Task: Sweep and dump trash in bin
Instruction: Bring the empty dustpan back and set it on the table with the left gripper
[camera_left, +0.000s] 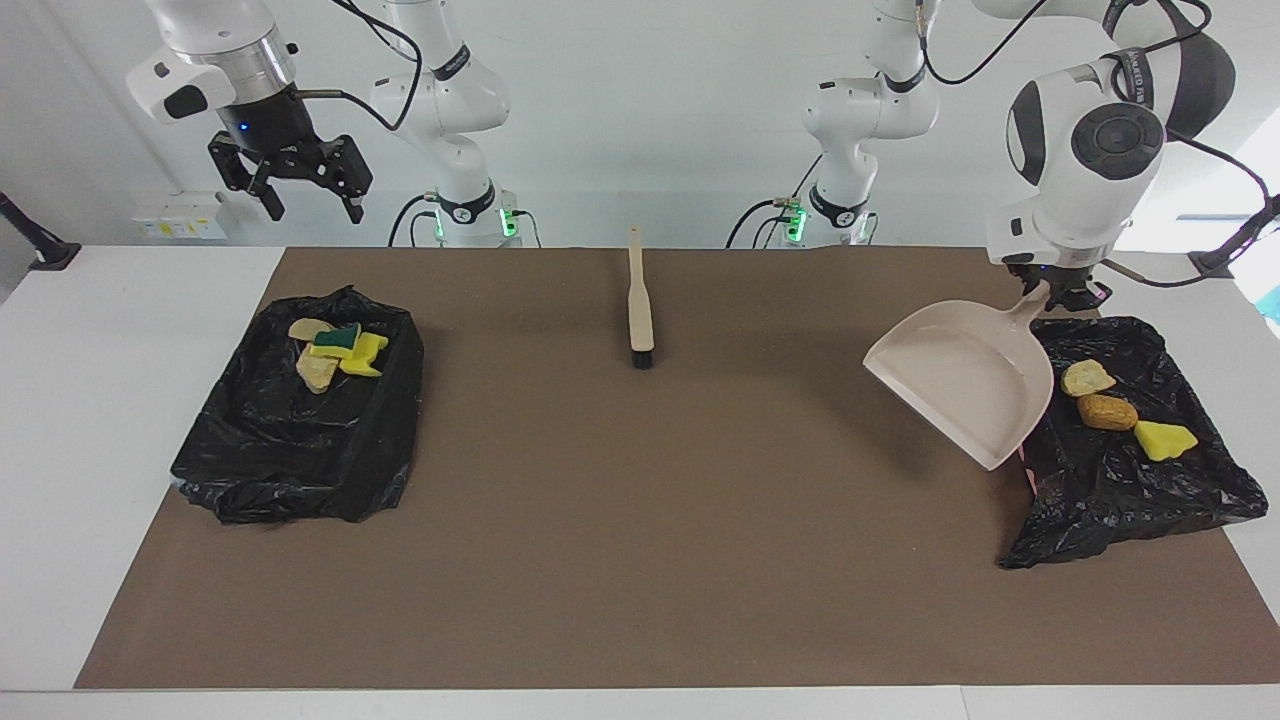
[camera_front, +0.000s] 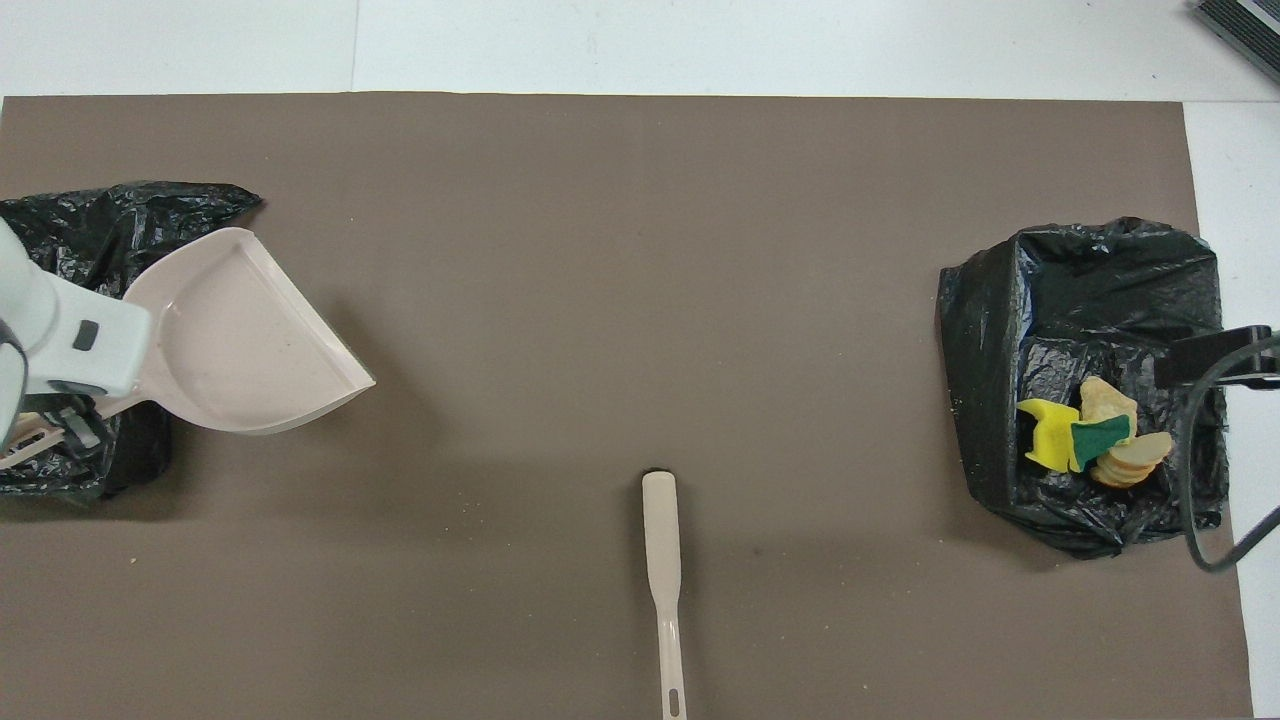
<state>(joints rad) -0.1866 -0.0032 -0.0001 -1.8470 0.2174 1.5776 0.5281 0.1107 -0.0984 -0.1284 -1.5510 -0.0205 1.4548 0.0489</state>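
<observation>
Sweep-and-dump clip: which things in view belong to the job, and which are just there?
Job:
- dustpan, empty, held by its handle in the shut left gripper
- brush, lying on the mat
- sponge scraps in the left arm's bin
- sponge scraps in the right arm's bin

Just there:
- brown mat
- right gripper, open, waiting
</observation>
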